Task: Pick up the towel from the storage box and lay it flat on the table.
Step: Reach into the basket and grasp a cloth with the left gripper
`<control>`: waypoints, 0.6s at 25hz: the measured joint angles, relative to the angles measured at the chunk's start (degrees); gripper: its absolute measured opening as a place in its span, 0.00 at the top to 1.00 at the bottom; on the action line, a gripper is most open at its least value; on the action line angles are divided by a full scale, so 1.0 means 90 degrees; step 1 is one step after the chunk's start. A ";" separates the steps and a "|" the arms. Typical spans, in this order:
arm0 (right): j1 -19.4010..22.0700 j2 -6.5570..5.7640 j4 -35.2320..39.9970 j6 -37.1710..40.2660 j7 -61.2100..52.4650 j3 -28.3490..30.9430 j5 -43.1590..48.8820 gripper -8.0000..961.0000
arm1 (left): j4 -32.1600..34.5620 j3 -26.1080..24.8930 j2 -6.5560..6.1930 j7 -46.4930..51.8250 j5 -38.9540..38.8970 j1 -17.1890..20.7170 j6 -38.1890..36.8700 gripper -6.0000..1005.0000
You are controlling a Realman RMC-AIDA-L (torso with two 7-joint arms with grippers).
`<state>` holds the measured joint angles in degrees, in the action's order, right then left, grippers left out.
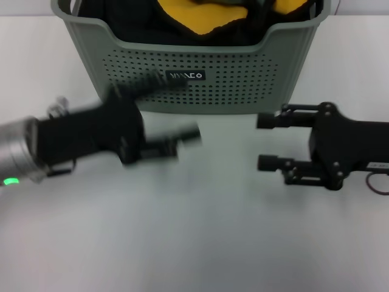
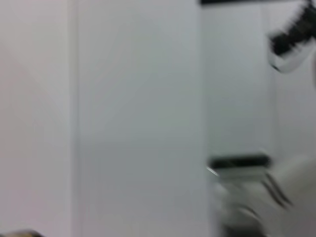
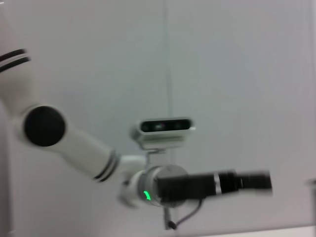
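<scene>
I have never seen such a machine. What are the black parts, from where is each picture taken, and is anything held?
It is a robot with two arms. The head camera looks down at a white table. On it stands a grey-green storage box holding dark and yellow cloth; the towel cannot be told apart in it. The black parts are the end effectors: the left end effector, blurred, is in front of the box; the right end effector is open above the table. Neither holds anything. The other two pictures come from wrist cameras; the right wrist one shows the left arm.
</scene>
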<state>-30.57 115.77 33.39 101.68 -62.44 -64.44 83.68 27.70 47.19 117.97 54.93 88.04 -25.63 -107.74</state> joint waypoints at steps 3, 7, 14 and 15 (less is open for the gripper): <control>0.0196 -0.0003 -0.0044 0.0070 0.0188 0.0414 -0.0010 0.34 | -0.0047 -0.0663 0.0148 -0.0037 -0.0385 0.0045 0.0011 0.15; 0.0435 -0.0012 -0.0083 0.0095 0.0293 0.0739 -0.0011 0.34 | -0.0066 -0.0750 0.0187 0.0094 -0.0800 -0.0184 0.0101 0.15; 0.0458 -0.0002 -0.0396 -0.0042 0.0542 0.0820 -0.0012 0.34 | -0.0566 -0.0727 0.0233 0.0451 -0.1156 -0.1220 0.1559 0.15; 0.0444 0.0007 -0.0445 -0.0042 0.0554 0.0822 -0.0013 0.34 | -0.0599 -0.0736 0.0233 0.0720 -0.1189 -0.1367 0.1861 0.15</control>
<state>-26.57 115.83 29.39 101.30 -57.45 -57.04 83.56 22.31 40.57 120.06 61.41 77.34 -37.93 -90.99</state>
